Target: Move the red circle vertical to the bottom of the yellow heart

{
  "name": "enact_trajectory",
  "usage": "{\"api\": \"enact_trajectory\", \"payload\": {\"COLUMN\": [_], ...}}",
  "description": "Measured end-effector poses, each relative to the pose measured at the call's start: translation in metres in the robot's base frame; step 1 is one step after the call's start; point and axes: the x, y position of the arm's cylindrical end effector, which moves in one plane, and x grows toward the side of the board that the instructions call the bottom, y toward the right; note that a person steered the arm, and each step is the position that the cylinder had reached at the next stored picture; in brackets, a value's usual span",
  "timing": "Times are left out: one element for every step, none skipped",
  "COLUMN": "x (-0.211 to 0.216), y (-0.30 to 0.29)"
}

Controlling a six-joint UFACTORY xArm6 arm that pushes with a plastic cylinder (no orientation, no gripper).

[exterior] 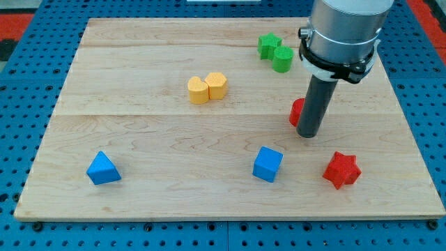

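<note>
Red circle point(295, 111) sits half-hidden, touching my tip point(307, 134); yellow heart point(198, 90) well apart.

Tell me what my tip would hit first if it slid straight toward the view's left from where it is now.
My tip sits against the red circle, mostly hidden behind the rod. Going left it would likely push that first, though depth is unclear. Beyond it lie the yellow heart and yellow block.
</note>
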Motion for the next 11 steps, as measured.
{"api": "enact_trajectory", "payload": {"x": [-0.001, -0.008, -0.033, -0.053, -0.058, -0.057, -0.054, -0.021, -0.022, -0.011, -0.012], "y": [-0.001, 0.019, 0.065, 0.113, 0.054, -0.051, -0.077, -0.077, -0.064, -0.094, -0.143]}}
